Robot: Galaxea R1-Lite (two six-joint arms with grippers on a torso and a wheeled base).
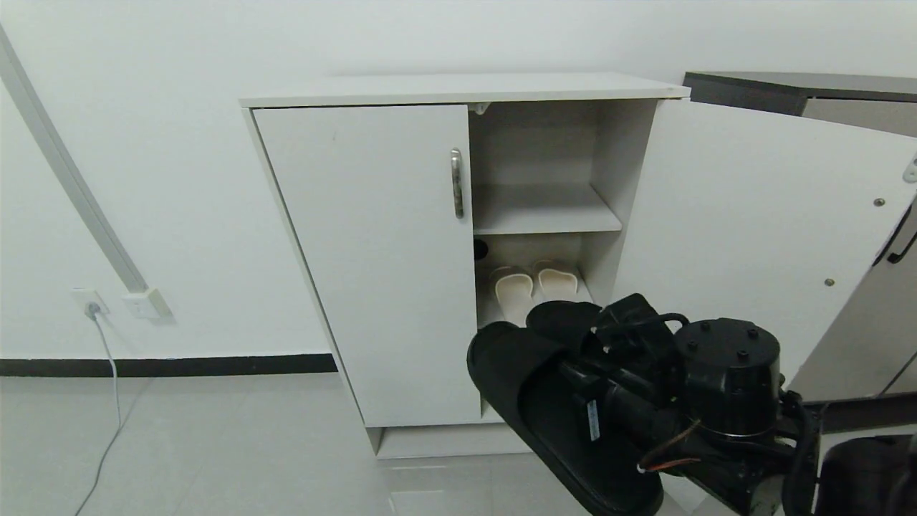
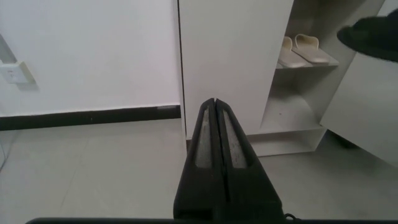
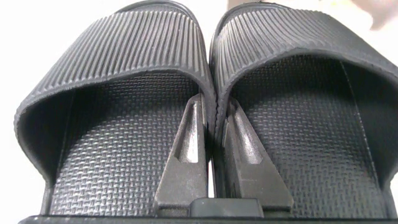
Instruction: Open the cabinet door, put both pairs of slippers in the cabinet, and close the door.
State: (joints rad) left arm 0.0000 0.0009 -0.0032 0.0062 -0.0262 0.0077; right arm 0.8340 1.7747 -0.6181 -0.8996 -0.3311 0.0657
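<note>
The white cabinet [image 1: 458, 89] stands against the wall with its left door [image 1: 365, 265] closed and its right door [image 1: 752, 236] swung wide open. A pair of white slippers [image 1: 534, 287] [image 2: 305, 50] lies side by side on a lower shelf inside. My right gripper [image 3: 214, 155] is shut on the adjoining straps of a pair of black slippers [image 1: 523, 373] [image 3: 155, 93], held in the air just in front of the open compartment. My left gripper [image 2: 215, 106] is shut on nothing, low over the floor and facing the cabinet's base.
A dark grey cabinet [image 1: 824, 93] stands right behind the open door. A wall socket with a hanging cable [image 1: 89, 304] is at the far left. Bare tiled floor [image 1: 215, 444] spreads left of the cabinet. The bottom compartment [image 2: 292, 115] holds nothing.
</note>
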